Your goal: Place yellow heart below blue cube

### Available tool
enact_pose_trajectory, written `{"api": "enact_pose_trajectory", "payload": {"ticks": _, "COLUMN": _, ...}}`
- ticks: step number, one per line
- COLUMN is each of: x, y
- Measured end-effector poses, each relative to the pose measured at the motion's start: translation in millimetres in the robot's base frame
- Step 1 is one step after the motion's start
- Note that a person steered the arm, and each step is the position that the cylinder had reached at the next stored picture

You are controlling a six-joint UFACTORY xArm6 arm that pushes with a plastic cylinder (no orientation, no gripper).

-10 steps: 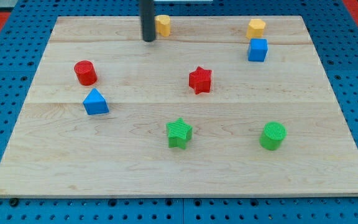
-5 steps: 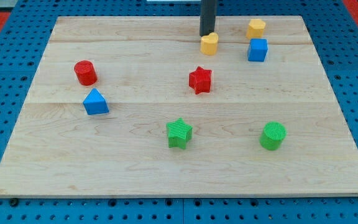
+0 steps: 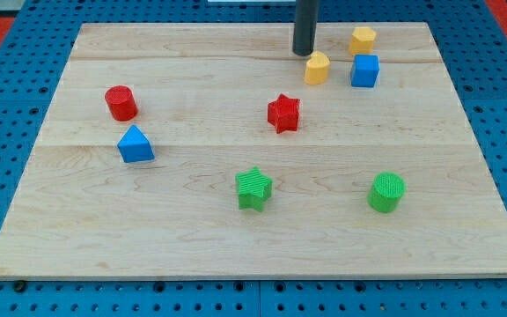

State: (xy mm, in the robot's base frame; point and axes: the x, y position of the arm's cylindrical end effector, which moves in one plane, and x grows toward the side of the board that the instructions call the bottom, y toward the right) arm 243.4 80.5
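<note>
A: Where is my tip (image 3: 304, 53) right now?

B: Up near the view's top edge of the desk (image 3: 95, 220), just off the yellow heart (image 3: 317, 68) at about its 10 o'clock — close beside it, though I cannot tell whether the 2 are touching.

A: And the heart against the blue cube (image 3: 365, 70)?

B: The heart sits at the cube's 9 o'clock, near it with a gap of bare wood between them. It is level with the cube, not under it.

A: Any gripper to speak of?

B: None — the arm ends in a plain dark rod, so nothing opens, closes or holds anything.

A: What else is around?

B: A 2nd yellow block (image 3: 363, 40) at the cube's 12 o'clock, just beside it. A red star (image 3: 283, 114) lies at the heart's 7 o'clock. Far to the view's left are a red cylinder (image 3: 121, 103) and a blue triangular block (image 3: 135, 144). Toward the view's bottom sit a green star (image 3: 253, 188) and a green cylinder (image 3: 386, 192).
</note>
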Motion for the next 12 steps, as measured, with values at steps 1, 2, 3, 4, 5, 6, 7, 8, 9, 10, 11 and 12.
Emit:
{"api": "enact_pose_trajectory", "payload": {"ticks": 1, "x": 25, "y": 19}}
{"api": "enact_pose_trajectory", "payload": {"ticks": 2, "x": 54, "y": 7}}
{"api": "enact_pose_trajectory", "payload": {"ticks": 3, "x": 70, "y": 4}}
{"api": "enact_pose_trajectory", "payload": {"ticks": 4, "x": 74, "y": -25}}
{"api": "enact_pose_trajectory", "payload": {"ticks": 5, "x": 77, "y": -58}}
{"api": "enact_pose_trajectory", "payload": {"ticks": 6, "x": 96, "y": -72}}
{"api": "enact_pose_trajectory", "payload": {"ticks": 7, "x": 97, "y": -55}}
{"api": "enact_pose_trajectory", "payload": {"ticks": 8, "x": 97, "y": -39}}
{"api": "enact_pose_trajectory", "payload": {"ticks": 9, "x": 97, "y": -29}}
{"api": "enact_pose_trajectory", "payload": {"ticks": 10, "x": 98, "y": -21}}
{"api": "enact_pose_trajectory", "payload": {"ticks": 11, "x": 112, "y": 2}}
{"api": "enact_pose_trajectory", "payload": {"ticks": 12, "x": 112, "y": 28}}
